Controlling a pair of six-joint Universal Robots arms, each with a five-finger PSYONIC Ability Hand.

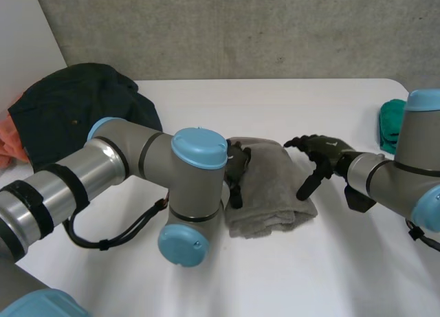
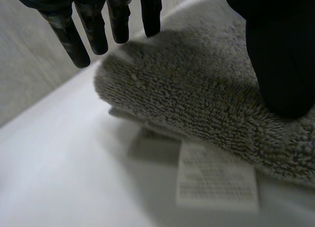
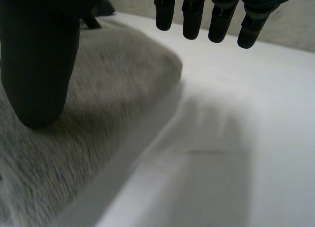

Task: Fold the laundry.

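A grey towel point(image 1: 269, 185) lies folded into a thick bundle in the middle of the white table point(image 1: 289, 276). My left hand point(image 1: 236, 171) is at the towel's left edge, partly hidden behind my left arm. In the left wrist view its fingers point(image 2: 93, 27) are straight above the towel point(image 2: 197, 94) and its thumb rests on the pile. A white label point(image 2: 216, 180) sticks out from under the towel. My right hand point(image 1: 320, 159) is at the towel's right edge, open. Its fingers point(image 3: 221, 17) are straight over bare table, and its thumb hangs over the towel point(image 3: 113, 84).
A dark garment point(image 1: 75, 111) is heaped at the back left, with an orange cloth point(image 1: 8, 144) beside it at the table's left edge. A green cloth point(image 1: 390, 124) lies at the far right, behind my right arm.
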